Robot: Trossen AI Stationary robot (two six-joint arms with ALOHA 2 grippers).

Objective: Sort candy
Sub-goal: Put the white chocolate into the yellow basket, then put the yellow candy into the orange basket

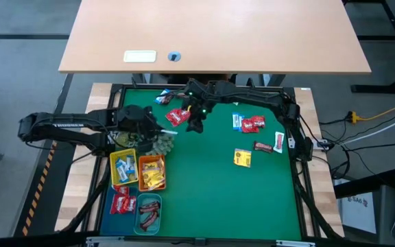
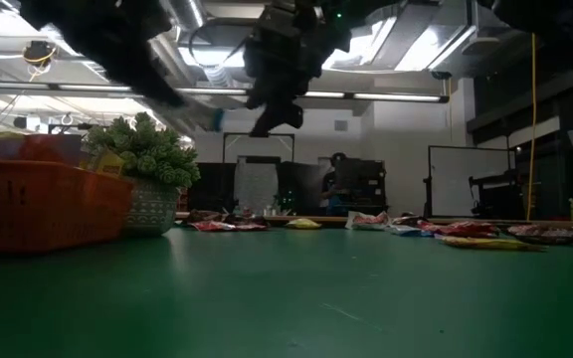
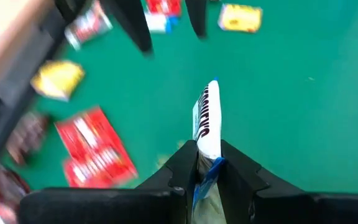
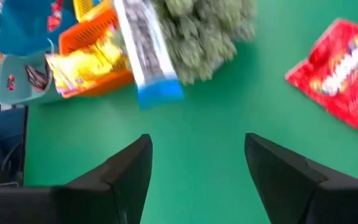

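So: green counter is the work surface, with a bare wooden desk beyond it. Sorted goods sit at the left front in four small trays: yellow tray with blue-white pieces, orange tray with yellow packets, blue tray with red packets, teal tray with dark bars. Grouping by colour looks like the sorting rule.

Left arm reaches in from the left. The left pincer is clenched on a blue-white candy, gripped by one end so the rest sticks out past the fingers, up off the counter. My guess is it goes to the yellow tray, which lies just beside that arm.

Right arm comes in from the far right corner. The right pincer is released, fingers spread wide, nothing between them, hanging above the counter near a red packet. Its camera sees the blue-white candy straight ahead, so the two pincers are close together. Collision risk if both move at once.

Spiky plant ball sits just beside the trays, right on the left arm's path to them. Needs going over or around.

Unsorted candy remains at the far side and on the right: a red packet, a dark bar, a yellow packet.
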